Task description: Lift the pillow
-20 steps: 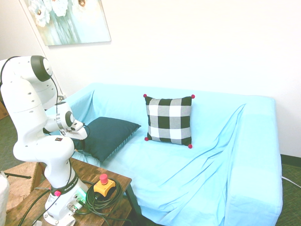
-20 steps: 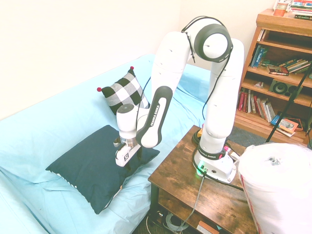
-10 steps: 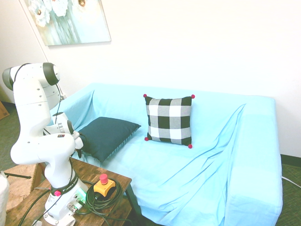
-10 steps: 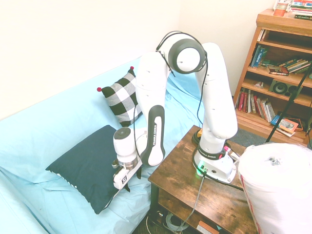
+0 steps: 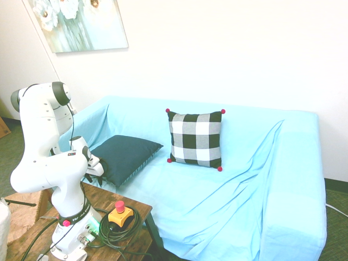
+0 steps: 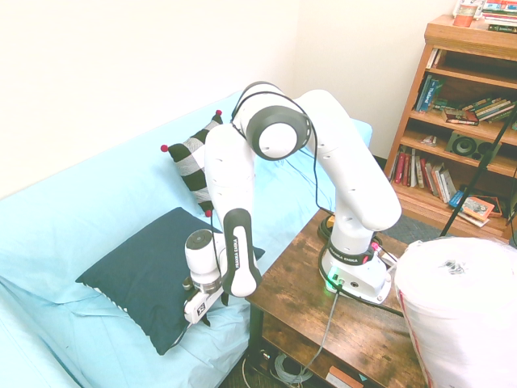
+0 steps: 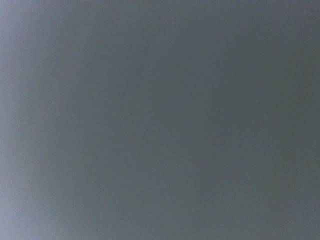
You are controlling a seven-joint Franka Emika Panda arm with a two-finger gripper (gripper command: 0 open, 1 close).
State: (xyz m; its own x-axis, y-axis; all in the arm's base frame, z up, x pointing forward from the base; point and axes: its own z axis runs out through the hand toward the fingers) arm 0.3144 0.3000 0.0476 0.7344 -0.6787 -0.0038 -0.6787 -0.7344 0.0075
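The gripper (image 6: 216,314), its two dark fingers spread apart, is now lower than it was half a second ago, and in the second exterior view it sits a little nearer the couch's front edge. It is at the table-side edge of the dark teal pillow (image 6: 141,271); whether it touches the cloth I cannot tell. The wrist view shows only a blurred dark grey-green surface, paler along one side. Above the gripper, the arm (image 6: 230,178) has changed most: its upper joint has sunk and shifted toward the couch, and now covers more of the checked pillow (image 5: 196,138) in the second exterior view. The teal pillow has not moved; it lies on the seat of the light blue couch (image 5: 217,206), plain face up. The checked pillow, with its red pom-poms, leans against the backrest as before. Beside the couch, the wooden table (image 6: 299,279) is unchanged.
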